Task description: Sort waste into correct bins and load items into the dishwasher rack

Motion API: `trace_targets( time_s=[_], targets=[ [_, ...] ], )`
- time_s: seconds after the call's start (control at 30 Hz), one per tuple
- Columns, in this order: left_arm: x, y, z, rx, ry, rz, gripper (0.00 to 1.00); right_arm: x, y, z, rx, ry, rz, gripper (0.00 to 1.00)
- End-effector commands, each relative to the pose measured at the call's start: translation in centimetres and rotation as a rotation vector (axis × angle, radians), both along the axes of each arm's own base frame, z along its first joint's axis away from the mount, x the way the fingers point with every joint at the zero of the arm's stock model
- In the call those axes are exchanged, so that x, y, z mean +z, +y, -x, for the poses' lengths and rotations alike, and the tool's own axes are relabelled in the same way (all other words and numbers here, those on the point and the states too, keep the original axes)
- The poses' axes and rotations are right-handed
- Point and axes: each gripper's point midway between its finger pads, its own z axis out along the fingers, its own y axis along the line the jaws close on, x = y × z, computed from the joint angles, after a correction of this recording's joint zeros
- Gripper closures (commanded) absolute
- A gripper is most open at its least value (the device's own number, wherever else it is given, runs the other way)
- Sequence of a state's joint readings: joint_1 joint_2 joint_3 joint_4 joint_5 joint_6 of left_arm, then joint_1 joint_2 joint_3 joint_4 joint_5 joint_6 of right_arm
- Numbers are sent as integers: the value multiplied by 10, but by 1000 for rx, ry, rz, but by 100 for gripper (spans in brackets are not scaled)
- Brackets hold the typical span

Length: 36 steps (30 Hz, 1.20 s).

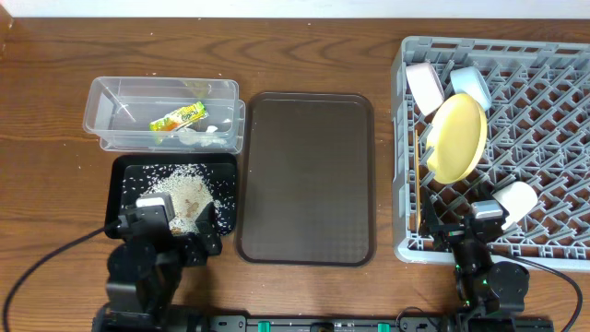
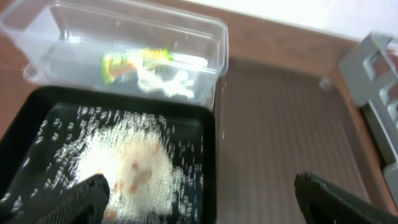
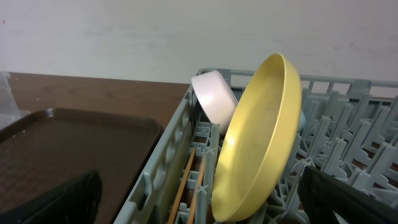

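- Rack [image 1: 553, 111] contents: yellow plate [image 1: 458, 138] on edge, white bowl [image 1: 425, 88] and light blue bowl [image 1: 471, 86] behind it, pale cup [image 1: 516, 201] near the front, chopsticks [image 3: 183, 186] beside the left wall.
- Clear tub [image 1: 111, 92] holds snack wrapper [image 1: 178, 117] and tissue bits [image 1: 198, 136]; rice scraps [image 1: 180, 189] lie in the black tray [image 1: 124, 171].
- Your left tool [image 2: 208, 202], over the black tray, is released and empty; your right tool [image 3: 205, 199], at the rack's front, likewise.

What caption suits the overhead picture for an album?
Yellow plate stands in the grey rack; wrapper in clear tub, rice in black tray.
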<state>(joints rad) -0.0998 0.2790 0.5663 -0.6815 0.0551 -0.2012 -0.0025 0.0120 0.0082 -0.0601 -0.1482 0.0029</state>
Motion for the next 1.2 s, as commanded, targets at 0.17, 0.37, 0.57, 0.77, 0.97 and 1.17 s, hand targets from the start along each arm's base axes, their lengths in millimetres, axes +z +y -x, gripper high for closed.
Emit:
trace_targets(
  time_s=[0.17, 0.37, 0.57, 0.77, 0.97, 1.17],
  targets=[
    [-25, 0, -27, 6, -218, -4, 2, 0, 1, 0, 4, -3, 12, 1],
    [-24, -2, -39, -20, -395, -56, 2, 0, 1, 0, 4, -3, 12, 1],
    [-34, -4, -42, -53, -432, -133, 2, 0, 1, 0, 4, -3, 12, 1],
    [-60, -5, -42, -77, -353, -125, 2, 0, 1, 0, 4, -3, 12, 1],
    [-60, -5, -42, -76, -354, -126, 2, 0, 1, 0, 4, -3, 12, 1],
    [-60, -5, -42, -76, -351, -126, 2, 0, 1, 0, 4, -3, 12, 1]
  ],
)
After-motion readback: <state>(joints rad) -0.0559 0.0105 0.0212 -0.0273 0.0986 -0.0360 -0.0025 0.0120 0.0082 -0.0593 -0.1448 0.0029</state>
